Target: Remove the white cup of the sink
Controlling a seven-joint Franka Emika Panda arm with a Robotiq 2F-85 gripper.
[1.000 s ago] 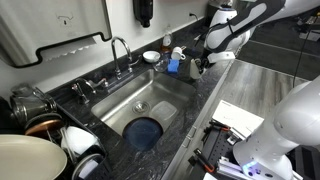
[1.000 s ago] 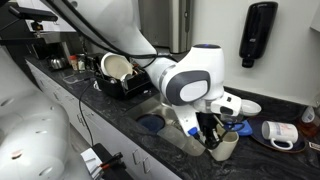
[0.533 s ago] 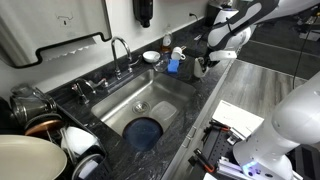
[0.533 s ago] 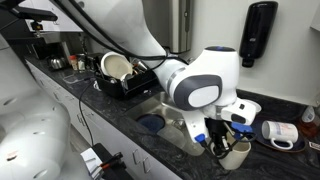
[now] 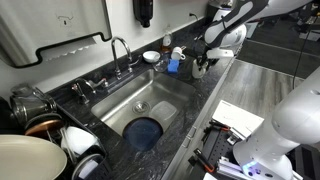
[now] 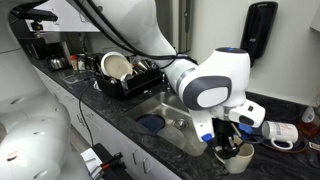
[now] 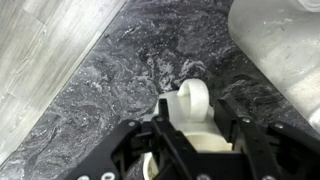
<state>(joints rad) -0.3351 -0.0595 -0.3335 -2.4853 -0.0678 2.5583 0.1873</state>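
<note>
Dark speckled counter [image 5: 208,88] rims the steel sink [image 5: 118,105]. A curved faucet [image 5: 120,48] stands behind it and a blue dish [image 5: 145,132] lies at one end of the basin. The cup [image 5: 201,72] is out of the sink — it is over the counter strip past the basin's other end, near the front edge, directly under the gripper [image 5: 199,64].

In the wrist view the jaws stand on either side of the cup [image 7: 190,102] and are opening, so the gripper [image 7: 197,115] is releasing it. Whether its base rests on the stone I cannot tell.

Just beside the cup on the counter is a blue object [image 5: 173,66], with a shallow white bowl [image 5: 150,57] further back by the faucet. In an exterior view a white mug [image 6: 278,132] lies on its side behind the gripper [image 6: 232,150] and cup [image 6: 240,160]. A rack [image 6: 125,78] of bowls stands across the sink [image 6: 170,112] — well apart from the cup.
</note>
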